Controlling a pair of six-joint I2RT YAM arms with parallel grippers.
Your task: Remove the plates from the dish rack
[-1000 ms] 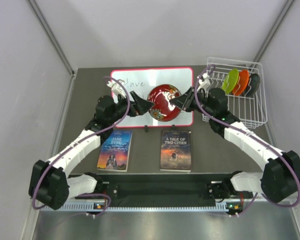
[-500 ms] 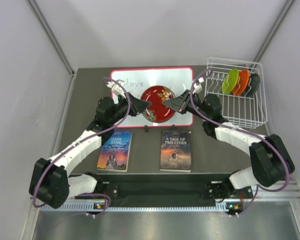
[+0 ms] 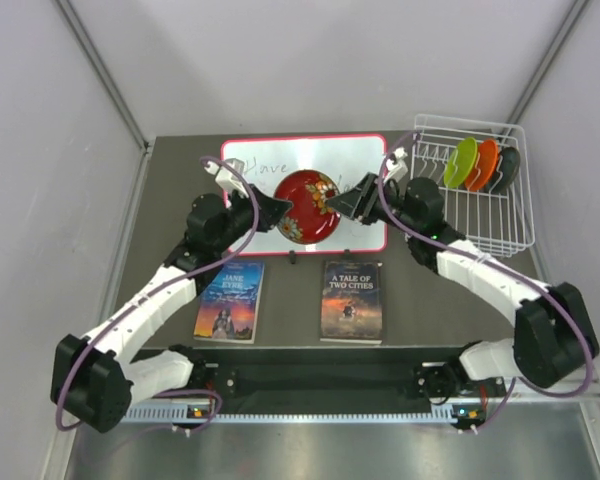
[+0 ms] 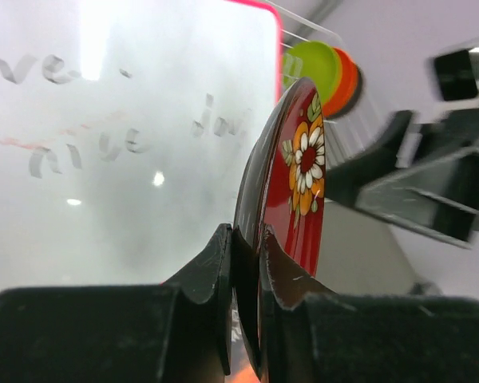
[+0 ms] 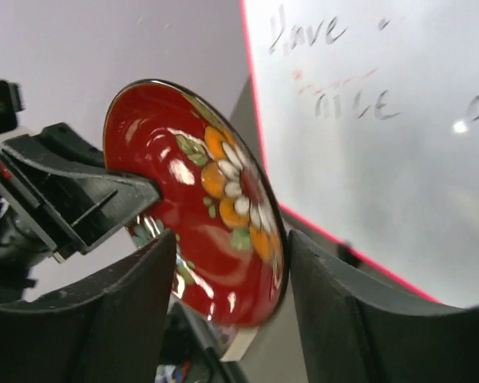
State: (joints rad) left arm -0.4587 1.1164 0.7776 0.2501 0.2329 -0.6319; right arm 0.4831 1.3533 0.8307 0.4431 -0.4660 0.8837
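Top view: red plate [image 3: 305, 206] face up above whiteboard [image 3: 270, 165], mid far edge of table [image 3: 170, 200]. Left gripper [image 3: 277, 208] has just clamped onto left rim; right gripper [image 3: 340, 203] has just sprung apart at right rim. Dish rack [image 3: 515, 235], far right corner, holds green plate [image 3: 464, 160], orange plate [image 3: 487, 163], dark plate [image 3: 507, 168] upright.

Left wrist: fingers [image 4: 211, 267] pinch rim tight.

Right wrist: jaws released, straddling plate; residual contact unclear.

Judgement: handover done, left arm owns plate. Three remain racked.

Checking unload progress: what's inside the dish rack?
Three plates stand on edge in the dish rack, far right corner: lime green plate, orange plate, then a dark plate, mostly covered by the orange one. Its pattern can't be seen.
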